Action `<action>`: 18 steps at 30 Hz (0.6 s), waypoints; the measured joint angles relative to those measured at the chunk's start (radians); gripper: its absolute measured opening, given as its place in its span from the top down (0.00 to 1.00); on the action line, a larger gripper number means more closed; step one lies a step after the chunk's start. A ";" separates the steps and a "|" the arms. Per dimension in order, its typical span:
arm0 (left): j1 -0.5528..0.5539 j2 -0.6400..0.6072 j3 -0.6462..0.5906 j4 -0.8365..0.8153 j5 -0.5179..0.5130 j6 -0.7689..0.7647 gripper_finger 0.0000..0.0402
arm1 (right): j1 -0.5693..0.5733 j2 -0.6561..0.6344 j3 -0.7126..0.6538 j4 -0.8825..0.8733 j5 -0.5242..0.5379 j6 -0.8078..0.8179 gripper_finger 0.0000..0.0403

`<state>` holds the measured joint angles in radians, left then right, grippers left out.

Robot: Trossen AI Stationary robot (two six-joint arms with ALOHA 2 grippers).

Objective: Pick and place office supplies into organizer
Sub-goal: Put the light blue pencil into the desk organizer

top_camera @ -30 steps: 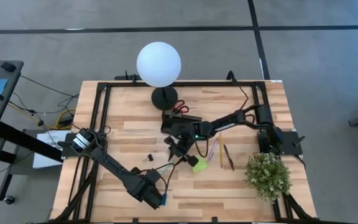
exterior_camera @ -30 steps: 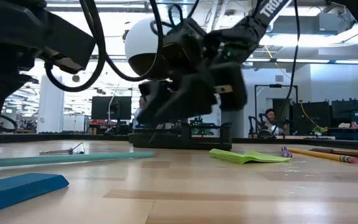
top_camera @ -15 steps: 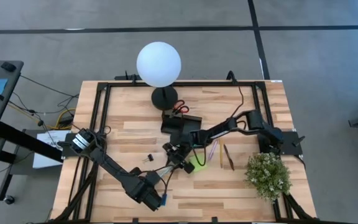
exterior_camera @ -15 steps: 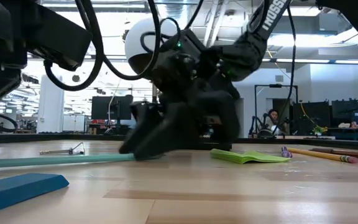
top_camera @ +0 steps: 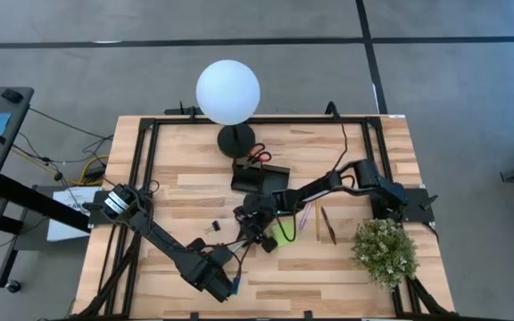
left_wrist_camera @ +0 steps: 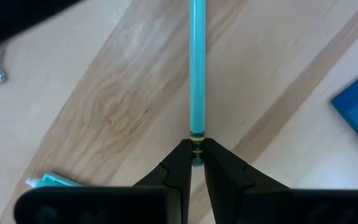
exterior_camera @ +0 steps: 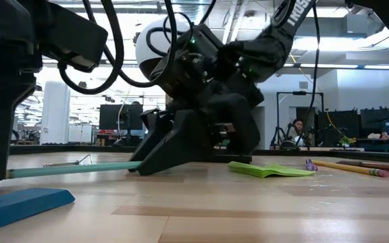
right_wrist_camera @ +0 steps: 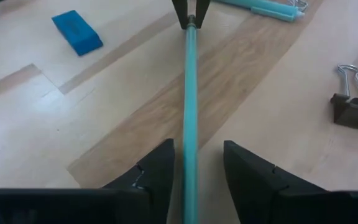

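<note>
Since a second ago the right gripper (top_camera: pixel 255 234) has dropped from the air in front of the organizer (top_camera: pixel 260 177) down to the counter (top_camera: pixel 346 267), where its fingers (right_wrist_camera: pixel 157 171) now stand apart on either side of one end of a light-blue pen (right_wrist_camera: pixel 189 93) without clearly touching it. At the near side, the left gripper (left_wrist_camera: pixel 196 155) has its fingers pinched shut on the other end of that same pen, which lies flat on the wood between the two arms. A small blue eraser (exterior_camera: pixel 19 202) lies just beside the left gripper on the near part of the counter, and a second light-blue pen (right_wrist_camera: pixel 266 9) rests close to it. A black binder clip (top_camera: pixel 211 228) sits to the left of the right gripper, and the lime-green sticky-note pad (top_camera: pixel 286 236) lies just to its right, with thin pencils (top_camera: pixel 327 225) beyond that. Farther back stands the organizer, with red-handled scissors (top_camera: pixel 259 157) at its far edge.
</note>
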<state>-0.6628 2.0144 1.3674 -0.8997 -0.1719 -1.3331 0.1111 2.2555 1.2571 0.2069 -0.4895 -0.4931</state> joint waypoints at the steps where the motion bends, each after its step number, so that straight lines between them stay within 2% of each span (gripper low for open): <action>1: 0.000 0.000 0.000 0.000 -0.001 -0.002 0.92 | 0.000 0.000 0.000 -0.004 0.002 0.010 0.69; 18: 0.000 0.000 0.000 0.000 -0.034 -0.004 0.92 | 0.000 0.003 -0.004 0.016 0.004 0.042 0.84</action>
<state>-0.6624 2.0140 1.3674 -0.8997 -0.2062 -1.3369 0.1108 2.2581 1.2535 0.2230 -0.4850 -0.4515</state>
